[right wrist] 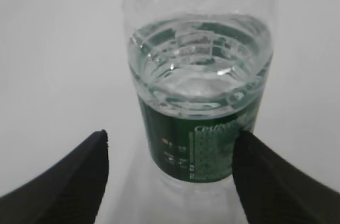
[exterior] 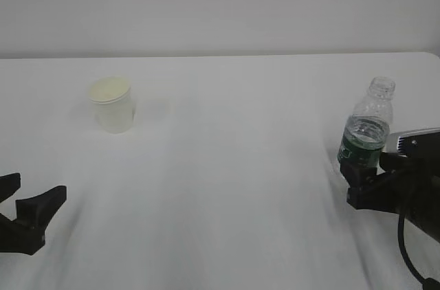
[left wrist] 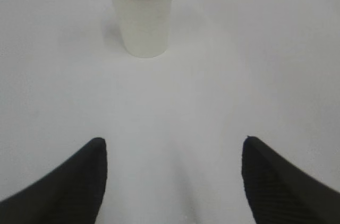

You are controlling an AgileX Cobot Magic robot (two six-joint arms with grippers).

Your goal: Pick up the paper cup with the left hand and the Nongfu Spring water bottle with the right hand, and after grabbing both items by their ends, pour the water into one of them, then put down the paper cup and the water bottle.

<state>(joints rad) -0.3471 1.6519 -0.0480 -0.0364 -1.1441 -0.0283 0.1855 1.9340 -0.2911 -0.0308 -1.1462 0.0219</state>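
Right gripper [right wrist: 170,181] open beside upright bottle [right wrist: 199,107].

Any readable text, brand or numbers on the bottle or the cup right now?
Water bottle, green label: a pale word starting "Ces..." in the right wrist view; the rest is blurred.
Same label: small white and orange marks, too small to read.
Paper cup: plain, no print visible.

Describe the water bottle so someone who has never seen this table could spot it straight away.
On the white table, look to the right edge, just ahead of the right end effector. The Nongfu Spring water bottle stands there, far from the paper cup on the left. Unlike the squat, opaque cup, it is taller, clear, uncapped, partly filled with water, with a dark green label band.
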